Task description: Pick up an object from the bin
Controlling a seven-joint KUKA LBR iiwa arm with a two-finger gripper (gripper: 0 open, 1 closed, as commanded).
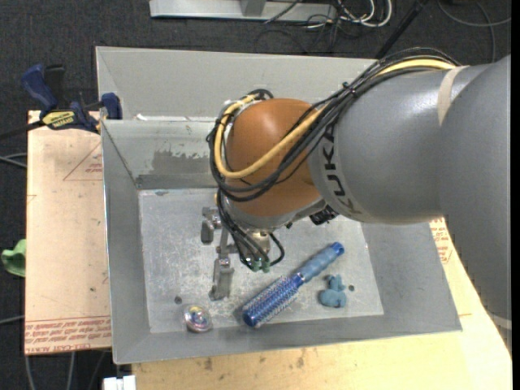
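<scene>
Jaws hang low over the left-middle of the grey metal bin (122,218), tip close to the floor. Touching or not, can't say. Nothing visible between them. Apart or together — can't tell, the orange wrist cover (264,157) and the cable loops (244,246) block the angle.

Nearest candidate is the blue plastic hairbrush with the bristled head (286,288). It lies just to the camera's right of the jaws, long axis diagonal. The bristle end is down by the bin's near wall and closest to the jaws; the handle runs up and away to the right.

The small round shiny trinket (197,320) sits near that same wall, just down-left of the jaws and apart from them. The small blue rubbery figure (332,292) lies beside the brush handle, farther right. There's a dark speck (177,301) on the floor too.

My read: grasp not begun. For the brush — shift right and close across the handle, not along it.
</scene>
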